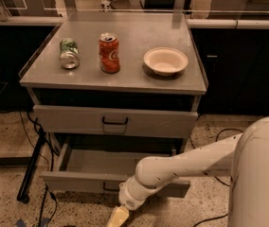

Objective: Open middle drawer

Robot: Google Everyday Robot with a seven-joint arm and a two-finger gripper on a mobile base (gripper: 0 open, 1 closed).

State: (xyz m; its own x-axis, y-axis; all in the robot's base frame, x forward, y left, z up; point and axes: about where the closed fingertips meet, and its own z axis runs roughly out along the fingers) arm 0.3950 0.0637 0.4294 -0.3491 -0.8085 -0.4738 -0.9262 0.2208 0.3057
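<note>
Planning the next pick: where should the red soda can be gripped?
Grip the red can across its round side, mid-height, from the front: it stands upright with room either side. The gripper hangs low before the open middle drawer.

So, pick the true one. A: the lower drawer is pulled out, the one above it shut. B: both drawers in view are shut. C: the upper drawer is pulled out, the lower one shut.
A: the middle drawer juts out past the shut upper drawer, its inside showing; the gripper hangs low in front of it, near the floor.
</note>
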